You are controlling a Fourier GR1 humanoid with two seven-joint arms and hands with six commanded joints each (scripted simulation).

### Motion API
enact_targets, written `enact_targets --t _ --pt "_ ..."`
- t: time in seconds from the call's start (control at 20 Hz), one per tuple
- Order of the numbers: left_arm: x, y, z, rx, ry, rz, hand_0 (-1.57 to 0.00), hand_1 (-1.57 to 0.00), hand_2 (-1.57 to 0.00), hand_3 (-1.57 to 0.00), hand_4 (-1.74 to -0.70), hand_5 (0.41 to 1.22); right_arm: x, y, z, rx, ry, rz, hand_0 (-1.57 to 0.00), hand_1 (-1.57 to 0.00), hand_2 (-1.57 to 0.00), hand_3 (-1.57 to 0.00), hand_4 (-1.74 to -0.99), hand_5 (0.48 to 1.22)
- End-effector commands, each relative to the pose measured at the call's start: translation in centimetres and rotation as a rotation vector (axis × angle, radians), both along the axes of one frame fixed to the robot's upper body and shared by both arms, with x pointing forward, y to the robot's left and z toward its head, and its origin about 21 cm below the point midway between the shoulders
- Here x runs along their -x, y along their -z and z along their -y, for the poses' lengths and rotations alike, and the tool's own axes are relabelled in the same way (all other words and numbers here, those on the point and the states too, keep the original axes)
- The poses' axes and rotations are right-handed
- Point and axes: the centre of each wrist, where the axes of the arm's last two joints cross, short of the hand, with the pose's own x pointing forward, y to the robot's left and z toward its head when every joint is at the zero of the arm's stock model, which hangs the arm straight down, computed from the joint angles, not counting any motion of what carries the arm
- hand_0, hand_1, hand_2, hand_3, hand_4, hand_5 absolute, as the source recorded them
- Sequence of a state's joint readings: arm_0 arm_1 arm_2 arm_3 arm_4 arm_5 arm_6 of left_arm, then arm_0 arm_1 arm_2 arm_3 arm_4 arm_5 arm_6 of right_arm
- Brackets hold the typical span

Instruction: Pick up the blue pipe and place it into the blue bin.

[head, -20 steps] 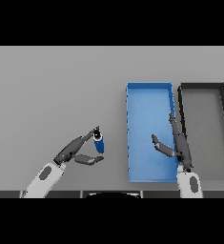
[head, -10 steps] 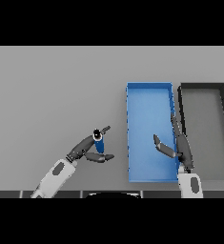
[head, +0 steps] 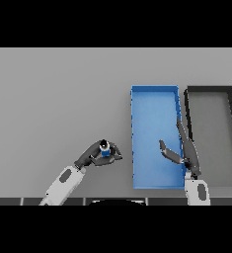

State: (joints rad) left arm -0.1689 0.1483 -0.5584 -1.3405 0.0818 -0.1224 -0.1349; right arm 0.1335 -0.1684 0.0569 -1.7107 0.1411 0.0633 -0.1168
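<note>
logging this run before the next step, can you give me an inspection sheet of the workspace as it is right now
surface: grey table, bare apart from the bins and the arms
job's things: blue pipe held left of the blue bin, not yet in it; the bin holds nothing
clutter: dark grey bin beside the blue bin, on its right side
hands: left hand has its fingers curled round the pipe; right hand is open, fingers straight, over the blue bin's right wall
cables: nothing seen
surroundings: a strip of dark floor with pale lines and a black rounded shape seen beyond the table's near edge
</note>
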Motion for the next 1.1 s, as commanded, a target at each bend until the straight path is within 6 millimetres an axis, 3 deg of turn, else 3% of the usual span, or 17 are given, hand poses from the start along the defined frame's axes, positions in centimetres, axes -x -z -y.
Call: enact_targets --t 0.0,0.2,0.35,0.75,0.95,1.05 --pt "0.0 0.0 0.1 -0.016 -0.006 0.008 -1.17 -1.24 -1.28 -1.27 -1.55 1.094 -0.2 -0.3 0.1 0.002 0.004 0.001 0.0 0.0 0.0 0.0 -1.228 0.656" --pt "0.4 -0.1 0.9 0.02 -0.01 0.083 -1.41 -1.43 -1.45 -1.45 -1.49 1.169 -0.2 0.2 -0.1 -0.01 -0.005 -0.011 0.0 0.0 0.0 0.0 -1.22 0.635" --pt "-0.1 -1.8 1.5 0.068 -0.01 0.136 -1.49 -1.5 -1.51 -1.51 -1.47 1.194 -0.8 -0.4 -0.2 -0.022 0.004 -0.011 0.0 0.0 0.0 0.0 -1.225 0.63" --pt "-0.6 -7.5 3.4 0.152 0.083 0.248 -1.56 -1.56 -1.56 -1.56 -1.47 1.217 -0.7 0.1 0.1 0.031 0.001 -0.002 0.0 0.0 0.0 0.0 -1.176 0.643" --pt "-0.3 -8.6 3.7 0.117 0.1 0.248 -1.57 -1.57 -1.57 -1.57 -1.47 1.219 -0.7 -0.3 0.2 0.031 0.006 0.011 0.0 0.0 0.0 0.0 -1.155 0.642" --pt "-0.6 -8.5 3.8 0.109 0.096 0.236 -1.57 -1.57 -1.57 -1.57 -1.47 1.22 0.3 0.0 0.7 0.043 0.021 0.02 0.0 0.0 0.0 0.0 -1.145 0.643"
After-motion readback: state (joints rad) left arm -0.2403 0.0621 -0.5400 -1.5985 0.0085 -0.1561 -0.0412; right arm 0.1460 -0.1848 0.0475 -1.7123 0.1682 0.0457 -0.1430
